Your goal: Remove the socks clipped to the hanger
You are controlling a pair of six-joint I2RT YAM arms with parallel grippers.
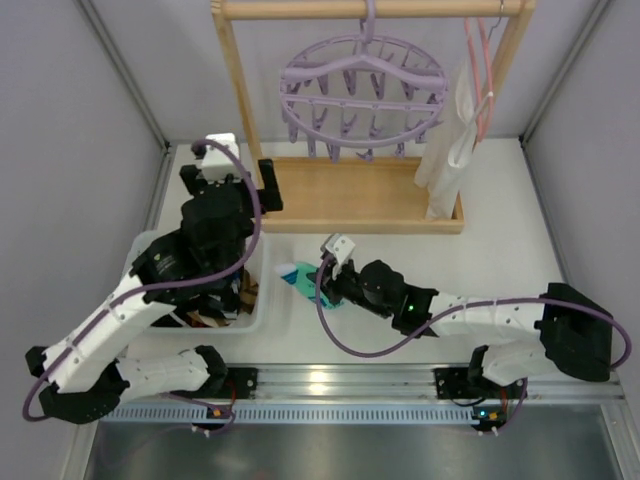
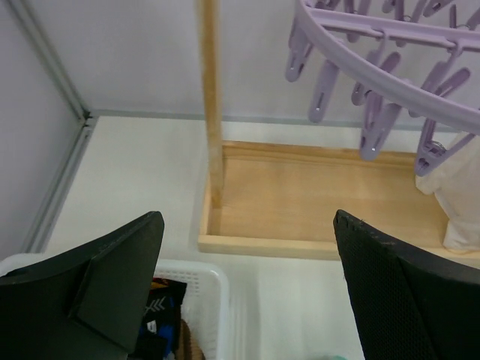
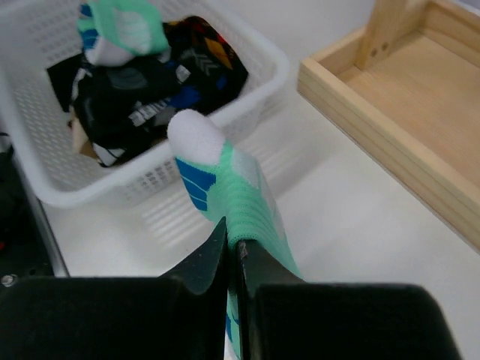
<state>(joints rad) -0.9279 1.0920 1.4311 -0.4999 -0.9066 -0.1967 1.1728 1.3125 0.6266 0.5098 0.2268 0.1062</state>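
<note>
Right gripper [image 3: 233,238] is clamped on the teal-and-white sock [image 3: 225,176], at 3 o'clock of the basket [image 3: 279,75]. If released too early, it could be dropped outside the rim. Left gripper [image 2: 247,255] is spread wide, empty; the hanger [image 1: 362,90] is seen at 12 o'clock.

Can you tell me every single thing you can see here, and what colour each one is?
round hanger: one, light purple, on the rack's top bar, many clips
wooden rack: one, light wood, back of the table
thin hanger: one, pink, same bar, right end
cloth: one, white, hanging at the rack's right end
basket: one, white, front left
socks in the basket: a pile too jumbled to count, mostly dark, one green-and-white
held sock: one, green-and-white, beside the basket
table: one, white
left gripper: open, empty, by the basket's far edge
right gripper: shut on the held sock
</note>
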